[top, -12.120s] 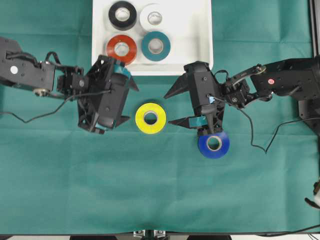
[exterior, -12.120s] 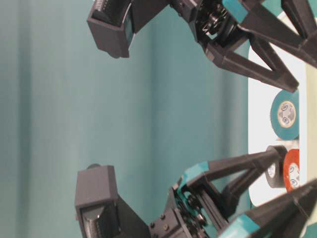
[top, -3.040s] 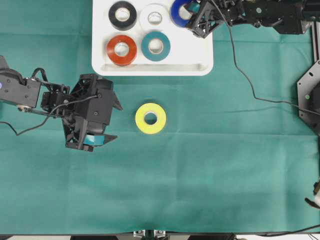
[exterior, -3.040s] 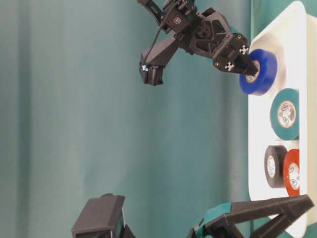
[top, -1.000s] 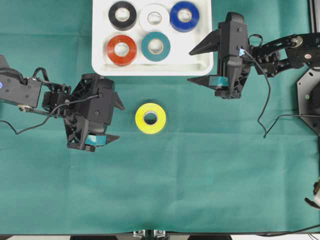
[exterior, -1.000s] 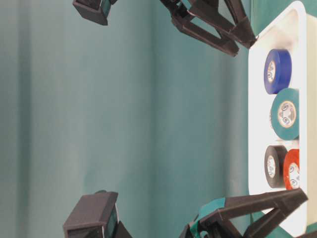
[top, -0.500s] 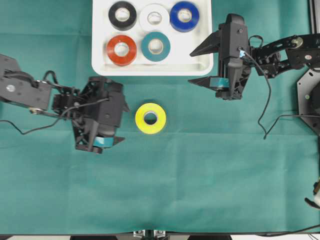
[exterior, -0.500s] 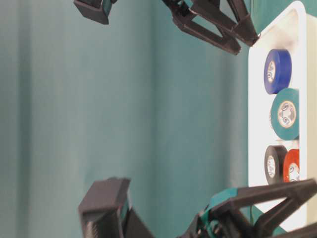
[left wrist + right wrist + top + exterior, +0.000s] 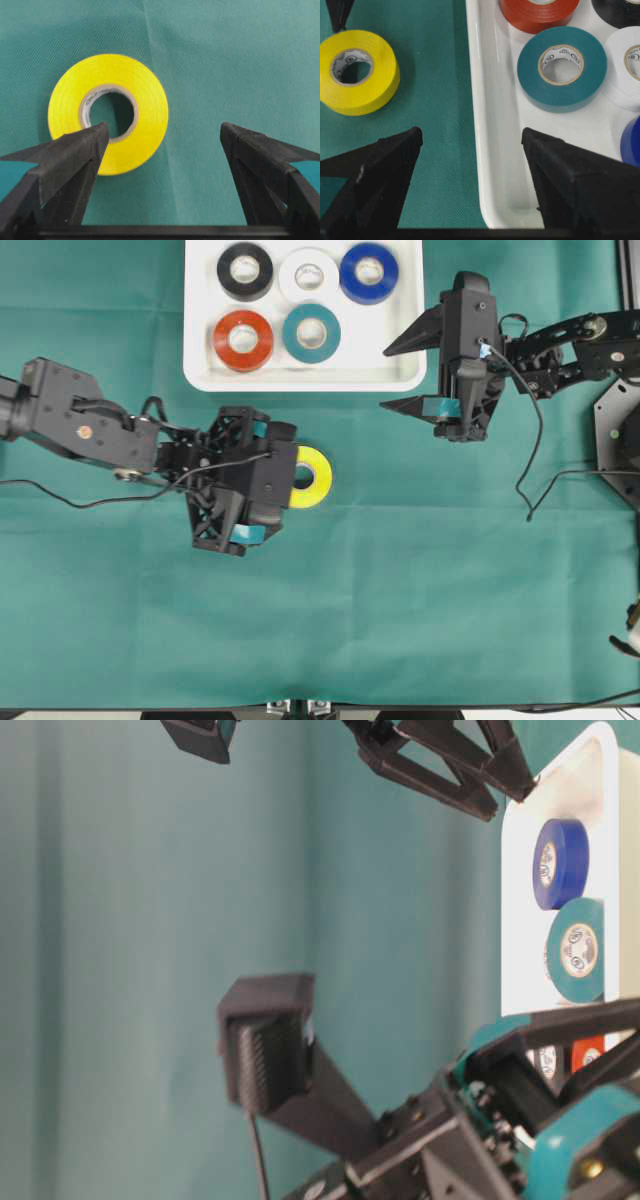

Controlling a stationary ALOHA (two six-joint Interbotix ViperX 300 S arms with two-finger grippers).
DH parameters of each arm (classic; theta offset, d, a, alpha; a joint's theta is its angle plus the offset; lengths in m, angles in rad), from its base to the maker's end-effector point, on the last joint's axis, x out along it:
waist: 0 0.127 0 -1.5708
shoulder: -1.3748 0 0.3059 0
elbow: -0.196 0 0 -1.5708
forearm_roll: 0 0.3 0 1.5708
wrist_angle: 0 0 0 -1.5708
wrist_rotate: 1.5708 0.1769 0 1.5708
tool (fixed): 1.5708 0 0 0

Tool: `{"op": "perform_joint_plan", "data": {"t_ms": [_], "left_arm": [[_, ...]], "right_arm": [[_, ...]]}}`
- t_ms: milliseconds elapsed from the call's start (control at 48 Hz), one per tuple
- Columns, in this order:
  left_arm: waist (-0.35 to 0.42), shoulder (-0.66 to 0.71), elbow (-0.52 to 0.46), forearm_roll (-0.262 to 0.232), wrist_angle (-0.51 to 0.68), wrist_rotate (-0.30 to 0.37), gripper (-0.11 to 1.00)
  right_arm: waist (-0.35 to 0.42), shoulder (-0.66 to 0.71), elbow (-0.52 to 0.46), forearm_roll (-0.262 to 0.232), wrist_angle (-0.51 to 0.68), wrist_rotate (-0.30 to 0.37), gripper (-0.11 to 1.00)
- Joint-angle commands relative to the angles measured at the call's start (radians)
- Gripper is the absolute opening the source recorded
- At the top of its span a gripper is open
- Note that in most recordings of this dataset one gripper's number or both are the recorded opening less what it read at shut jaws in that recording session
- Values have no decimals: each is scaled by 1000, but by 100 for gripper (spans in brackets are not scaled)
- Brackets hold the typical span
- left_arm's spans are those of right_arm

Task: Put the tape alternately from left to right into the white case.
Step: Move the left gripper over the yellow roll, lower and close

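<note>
Five rolls lay in the case [image 9: 400,350]. The yellow roll [image 9: 312,477] remained on the cloth, the left gripper [image 9: 162,145] spread and offset beside it. Next: centre, then close. The right gripper [image 9: 408,374] waited, spread.

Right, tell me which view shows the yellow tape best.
The left wrist view: the yellow tape sits left of centre, whole, one finger overlapping its near edge. The right wrist view shows it nearly whole but off in a corner. Overhead, the left gripper hides its left part. The table-level view misses it.
</note>
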Motion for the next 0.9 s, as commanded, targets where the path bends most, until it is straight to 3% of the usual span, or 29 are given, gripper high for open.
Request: {"op": "perform_joint_plan", "data": {"t_ms": [0,875], "left_arm": [[-5,6,-48,2,20,3,67],[23,135,-133,3,103,3,67]], "right_arm": [[3,-17,-8,-3,-6,-2,84],[11,-17,-8,-3,-6,-3,84]]}}
